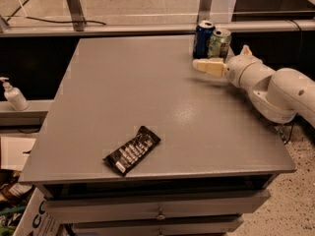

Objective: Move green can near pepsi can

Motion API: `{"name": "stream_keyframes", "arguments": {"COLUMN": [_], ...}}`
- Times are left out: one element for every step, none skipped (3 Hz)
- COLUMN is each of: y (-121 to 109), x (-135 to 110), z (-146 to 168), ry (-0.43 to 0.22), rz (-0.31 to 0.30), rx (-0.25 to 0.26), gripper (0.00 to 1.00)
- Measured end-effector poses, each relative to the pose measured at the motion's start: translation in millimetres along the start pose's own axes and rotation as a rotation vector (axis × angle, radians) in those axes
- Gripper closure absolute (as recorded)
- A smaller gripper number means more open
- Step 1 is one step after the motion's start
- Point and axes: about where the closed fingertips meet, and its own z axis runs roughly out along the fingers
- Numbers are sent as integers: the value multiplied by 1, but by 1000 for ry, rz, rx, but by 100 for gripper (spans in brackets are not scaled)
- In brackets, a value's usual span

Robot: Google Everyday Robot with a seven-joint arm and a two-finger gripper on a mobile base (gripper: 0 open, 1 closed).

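The green can (219, 42), mottled light green with a silver top, stands upright at the table's far right edge. The dark blue pepsi can (202, 37) stands right beside it on its left, almost touching. My gripper (221, 57) is at the base of the green can, on its near side, coming in from the right on the white arm (275, 87). It is open. One cream finger (208, 66) lies in front of the can and the other fingertip (244, 49) shows to the can's right. The can rests on the table.
A black snack bar wrapper (132, 150) lies near the front of the grey table (133, 92). A railing (147, 29) runs behind the table's far edge. A soap dispenser (15, 96) stands on a ledge to the left. Drawers are below the table's front.
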Motion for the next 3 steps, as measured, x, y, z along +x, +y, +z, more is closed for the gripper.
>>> {"name": "stream_keyframes", "arguments": {"y": [11, 23, 17], "x": [-5, 11, 12], "z": [-13, -72, -78], "ry": [-15, -16, -16], "rz": [-4, 5, 7], "rx": [-41, -80, -69], "gripper": [0, 0, 0]}}
